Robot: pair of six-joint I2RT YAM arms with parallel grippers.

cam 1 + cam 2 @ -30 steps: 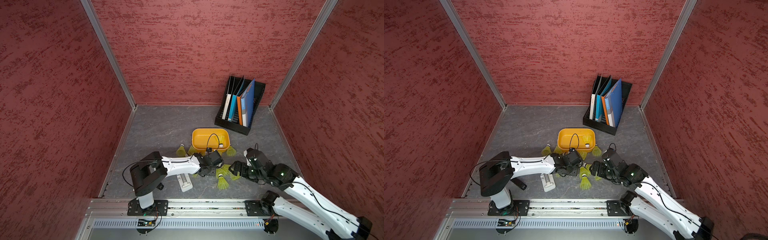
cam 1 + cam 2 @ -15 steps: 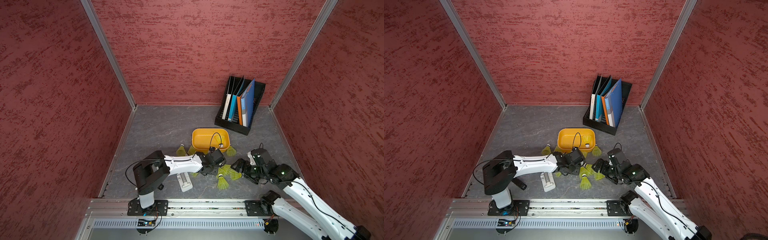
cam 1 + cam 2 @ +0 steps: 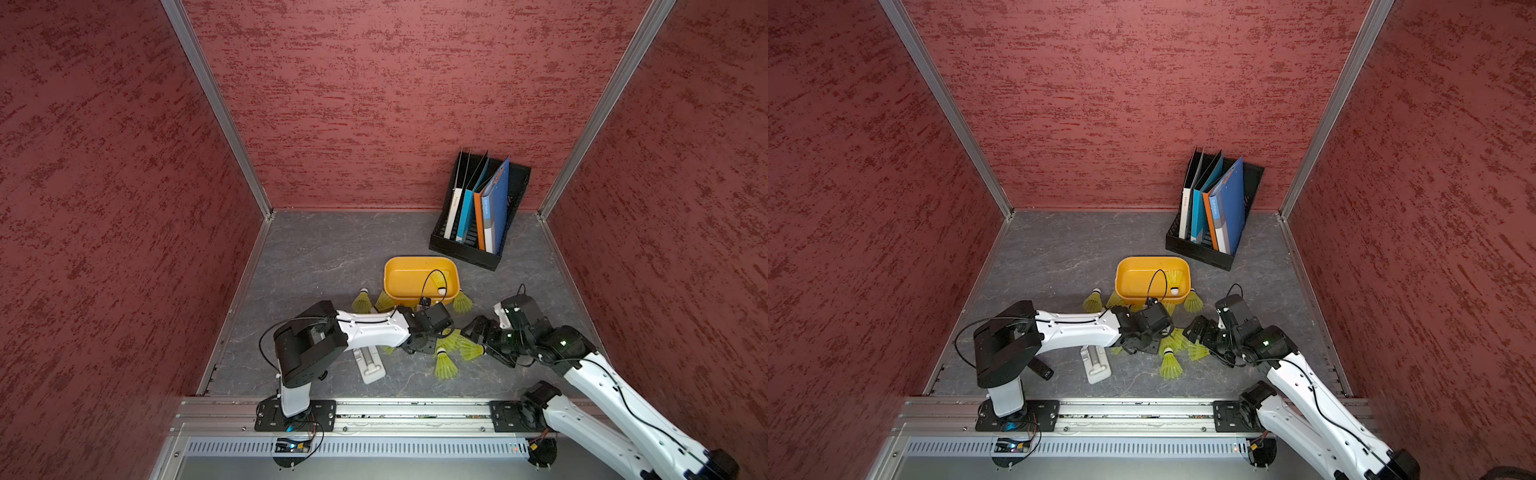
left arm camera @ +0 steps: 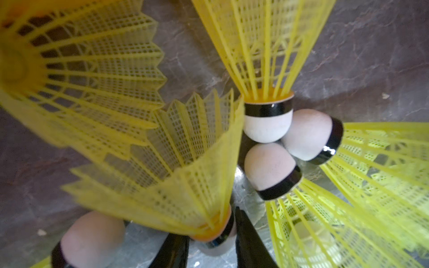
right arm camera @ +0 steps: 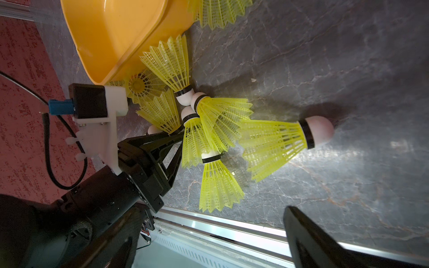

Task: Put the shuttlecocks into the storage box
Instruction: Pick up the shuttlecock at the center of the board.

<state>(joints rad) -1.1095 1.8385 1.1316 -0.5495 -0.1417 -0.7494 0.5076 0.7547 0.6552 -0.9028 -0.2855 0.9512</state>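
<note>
Yellow shuttlecock now lies between our left gripper's narrowing jaws, clamp uncertain; right gripper's stand apart; storage box next.

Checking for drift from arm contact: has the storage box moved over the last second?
No. In both top views the storage box keeps the same gap to the black file rack behind it.
</note>
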